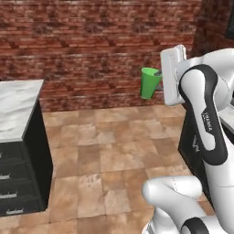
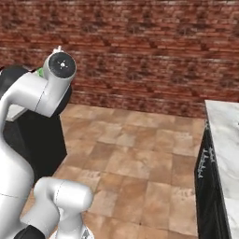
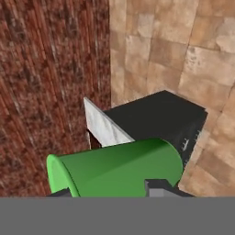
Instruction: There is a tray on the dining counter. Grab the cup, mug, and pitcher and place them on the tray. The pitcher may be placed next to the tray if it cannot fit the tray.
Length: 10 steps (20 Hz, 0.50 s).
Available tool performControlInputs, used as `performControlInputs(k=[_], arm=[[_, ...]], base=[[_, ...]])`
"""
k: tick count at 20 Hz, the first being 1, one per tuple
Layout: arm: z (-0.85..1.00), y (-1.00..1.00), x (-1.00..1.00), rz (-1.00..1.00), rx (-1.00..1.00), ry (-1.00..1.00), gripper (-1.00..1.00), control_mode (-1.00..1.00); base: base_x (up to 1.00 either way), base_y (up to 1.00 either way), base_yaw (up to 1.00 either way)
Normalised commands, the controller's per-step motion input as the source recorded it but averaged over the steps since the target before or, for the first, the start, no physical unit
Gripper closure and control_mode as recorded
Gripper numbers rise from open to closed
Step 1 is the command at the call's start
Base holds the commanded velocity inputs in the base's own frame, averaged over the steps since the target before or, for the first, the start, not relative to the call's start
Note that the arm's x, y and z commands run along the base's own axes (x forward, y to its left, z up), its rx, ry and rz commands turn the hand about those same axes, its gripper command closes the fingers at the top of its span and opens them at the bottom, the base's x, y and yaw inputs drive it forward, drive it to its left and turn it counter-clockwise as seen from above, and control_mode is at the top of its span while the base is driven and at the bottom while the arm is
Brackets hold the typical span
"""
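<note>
Hand view: the green cup (image 3: pixel 121 167) lies across the bottom of the frame, its open rim to the left and its base to the right, clamped between the gripper (image 3: pixel 110 193) whose 2 dark finger tips press its sides. The jaws stand narrowed to the width of the tumbler, closed on it and nothing else. Beyond the cup a dark cabinet with a pale marble top (image 3: pixel 103 126) stands against the brick wall (image 3: pixel 50 82), with tan floor tiles (image 3: pixel 183 55) to the right; the picture is rolled because the hand is turned sideways.

In the left base view the cup (image 1: pixel 150 82) hangs in mid-air in front of the brick wall, rim up and slightly tilted, gripped from its right side by the hand at the end of the white arm (image 1: pixel 203 109). It is carried high, well clear of the floor and of the marble-topped cabinet (image 1: pixel 16 107) at the left, which reads as a transport posture: a raised load cannot clip a counter edge while the base or arm swings.

In the right base view a sliver of green (image 2: pixel 41 72) peeks from behind the arm's wrist joint (image 2: pixel 62 65). A marble counter edge (image 2: pixel 224 140) shows at the far right.

The tray, mug and pitcher are not identifiable here, so the cup's delivery appears to be under way, not finished.
</note>
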Motion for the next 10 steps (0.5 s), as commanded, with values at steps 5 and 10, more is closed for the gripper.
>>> performControlInputs(k=[5, 10], arm=[[0.00, 0.00, 0.00, 0.00, 0.00, 0.00, 1.00, 1.00], [0.00, 0.00, 0.00, 0.00, 0.00, 0.00, 1.00, 1.00]], base=[[1.00, -0.48, 0.10], [1.00, -0.55, 0.09]])
